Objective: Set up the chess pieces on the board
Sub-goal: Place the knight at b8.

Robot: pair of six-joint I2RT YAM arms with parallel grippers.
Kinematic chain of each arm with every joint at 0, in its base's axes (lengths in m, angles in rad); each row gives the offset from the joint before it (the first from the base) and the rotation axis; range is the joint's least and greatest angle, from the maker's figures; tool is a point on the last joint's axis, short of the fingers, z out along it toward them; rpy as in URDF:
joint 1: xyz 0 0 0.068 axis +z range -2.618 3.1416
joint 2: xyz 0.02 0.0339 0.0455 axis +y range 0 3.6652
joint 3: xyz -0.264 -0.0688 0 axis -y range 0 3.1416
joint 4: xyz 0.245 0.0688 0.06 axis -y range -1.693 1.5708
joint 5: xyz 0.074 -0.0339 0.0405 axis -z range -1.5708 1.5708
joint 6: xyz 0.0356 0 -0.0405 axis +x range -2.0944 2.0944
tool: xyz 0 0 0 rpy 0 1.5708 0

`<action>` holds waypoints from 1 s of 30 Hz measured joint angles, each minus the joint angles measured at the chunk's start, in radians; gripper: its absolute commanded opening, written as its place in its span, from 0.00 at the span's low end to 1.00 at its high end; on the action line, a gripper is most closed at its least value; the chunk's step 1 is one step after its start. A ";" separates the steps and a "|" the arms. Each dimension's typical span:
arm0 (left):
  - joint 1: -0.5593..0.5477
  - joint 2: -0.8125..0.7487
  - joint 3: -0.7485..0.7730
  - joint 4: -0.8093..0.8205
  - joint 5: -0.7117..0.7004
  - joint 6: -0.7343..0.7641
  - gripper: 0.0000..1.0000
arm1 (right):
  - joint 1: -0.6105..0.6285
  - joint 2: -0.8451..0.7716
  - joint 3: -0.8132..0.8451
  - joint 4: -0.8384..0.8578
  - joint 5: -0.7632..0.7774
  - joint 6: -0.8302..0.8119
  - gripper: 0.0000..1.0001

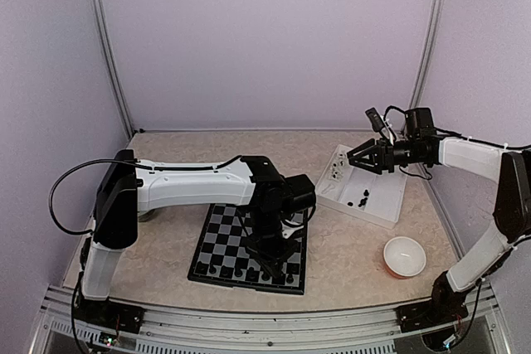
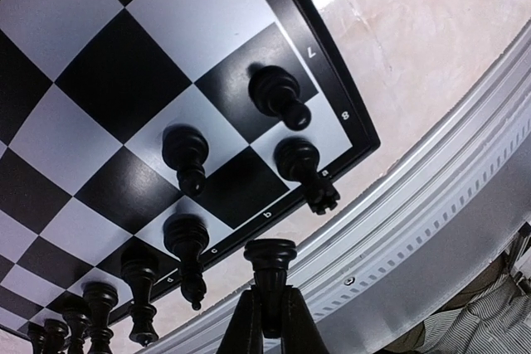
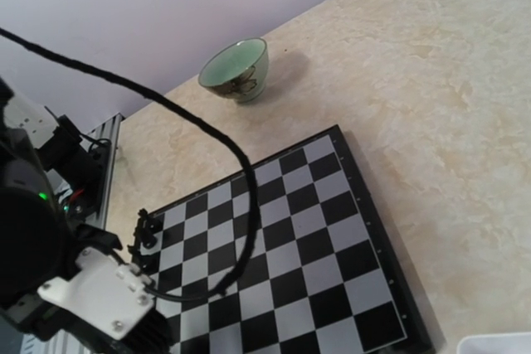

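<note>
The board point(image 1: 220, 230) lies in front of the left arm, with several black chess pieces point(image 1: 224, 271) standing along its near edge. In the left wrist view these pieces point(image 2: 187, 151) stand in the two rows at the lettered edge of the board point(image 2: 99, 80). My left gripper point(image 2: 270, 296) is shut on a black chess piece point(image 2: 270, 256), held base-first just off that edge near the b and c marks. From above, the left gripper point(image 1: 270, 267) hangs over the board's near side. My right gripper point(image 1: 362, 157) stands open above the white tray point(image 1: 377, 184). Its fingers do not show in its own wrist view.
A few black pieces point(image 1: 362, 199) and small white ones point(image 1: 336, 172) lie in the tray. A bowl point(image 1: 405, 256) stands near the right arm's base, and a green one to the left of the board point(image 3: 332, 238). The metal rail point(image 2: 431, 238) runs along the table's near edge.
</note>
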 measured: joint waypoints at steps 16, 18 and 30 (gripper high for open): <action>0.000 0.036 0.023 -0.016 -0.004 -0.023 0.17 | 0.000 0.000 0.000 -0.034 -0.023 -0.023 0.57; 0.000 0.041 0.027 -0.017 -0.004 -0.023 0.19 | 0.000 0.000 0.000 -0.038 -0.026 -0.024 0.57; 0.000 0.046 0.043 -0.034 -0.005 -0.030 0.25 | 0.000 0.000 0.000 -0.043 -0.034 -0.034 0.57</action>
